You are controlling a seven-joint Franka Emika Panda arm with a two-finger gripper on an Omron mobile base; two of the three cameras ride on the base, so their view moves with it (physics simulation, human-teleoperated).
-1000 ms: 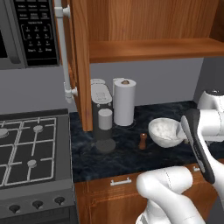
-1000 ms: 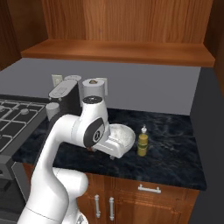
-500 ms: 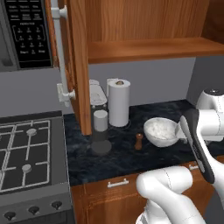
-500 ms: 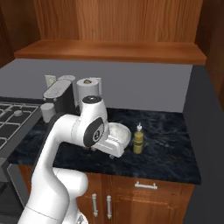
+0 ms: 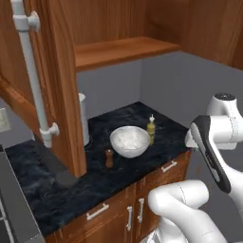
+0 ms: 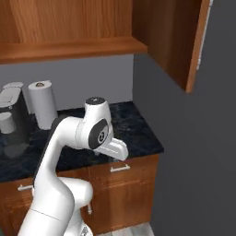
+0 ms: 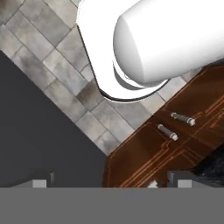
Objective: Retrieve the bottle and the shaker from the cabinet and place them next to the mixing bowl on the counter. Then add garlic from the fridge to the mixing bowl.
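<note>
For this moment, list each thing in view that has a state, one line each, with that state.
cabinet door: swung open.
mixing bowl: upright on the counter, holding something white.
bottle: upright on the counter, right beside the mixing bowl.
shaker: upright on the counter, in front of the bowl.
paper towel roll: standing on end.
lower cabinet doors: closed.
gripper: open, nothing between its fingertips.

Dark counter (image 5: pixel 118 173): mixing bowl (image 5: pixel 129 141), bottle (image 5: pixel 151 129) beside it, shaker (image 5: pixel 109 158), paper towel roll (image 6: pixel 42 104).

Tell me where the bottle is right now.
In the left base view the bottle stands upright on the dark counter, just right of the white mixing bowl, with the small brown shaker on the bowl's other side.
</note>
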